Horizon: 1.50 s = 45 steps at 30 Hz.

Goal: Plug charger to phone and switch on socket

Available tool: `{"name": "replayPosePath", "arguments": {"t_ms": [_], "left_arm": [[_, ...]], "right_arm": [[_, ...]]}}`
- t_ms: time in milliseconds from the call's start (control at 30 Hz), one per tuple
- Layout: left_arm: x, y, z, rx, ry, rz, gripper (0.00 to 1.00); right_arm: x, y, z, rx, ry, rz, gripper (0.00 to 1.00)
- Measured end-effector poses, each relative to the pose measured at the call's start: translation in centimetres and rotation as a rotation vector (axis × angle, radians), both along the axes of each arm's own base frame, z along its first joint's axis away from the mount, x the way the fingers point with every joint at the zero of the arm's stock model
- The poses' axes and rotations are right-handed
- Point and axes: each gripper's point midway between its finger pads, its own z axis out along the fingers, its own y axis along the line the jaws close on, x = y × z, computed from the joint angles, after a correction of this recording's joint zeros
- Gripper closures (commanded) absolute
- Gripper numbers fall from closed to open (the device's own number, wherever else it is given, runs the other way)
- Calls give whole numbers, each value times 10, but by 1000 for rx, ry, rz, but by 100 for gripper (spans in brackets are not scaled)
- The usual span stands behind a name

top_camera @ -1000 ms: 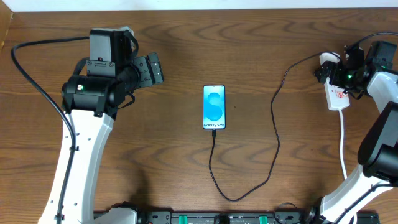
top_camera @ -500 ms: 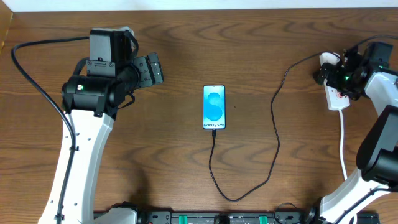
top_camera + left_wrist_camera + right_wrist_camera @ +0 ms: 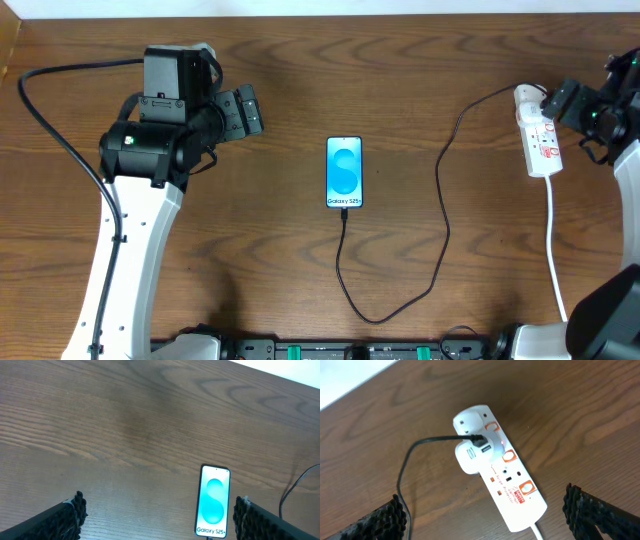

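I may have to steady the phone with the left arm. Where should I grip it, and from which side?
The phone lies flat, screen up, so come straight down from above and close across its two long edges near mid-length; the narrow width is probably the easier span. Keep off the bottom short edge, where the charger is plugged in.
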Motion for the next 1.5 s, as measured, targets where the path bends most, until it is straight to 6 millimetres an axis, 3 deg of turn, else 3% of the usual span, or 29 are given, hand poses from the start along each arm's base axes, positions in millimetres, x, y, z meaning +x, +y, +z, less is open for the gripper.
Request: {"name": "replayPosePath", "arguments": {"t_ms": [1333, 1500], "left_arm": [[-4, 1, -3, 3, 21, 0, 5], [3, 3, 8, 6, -68, 13, 5]], "right_arm": [[-1, 0, 2, 9, -3, -17, 1], [-1, 0, 2, 9, -3, -17, 1]]}}
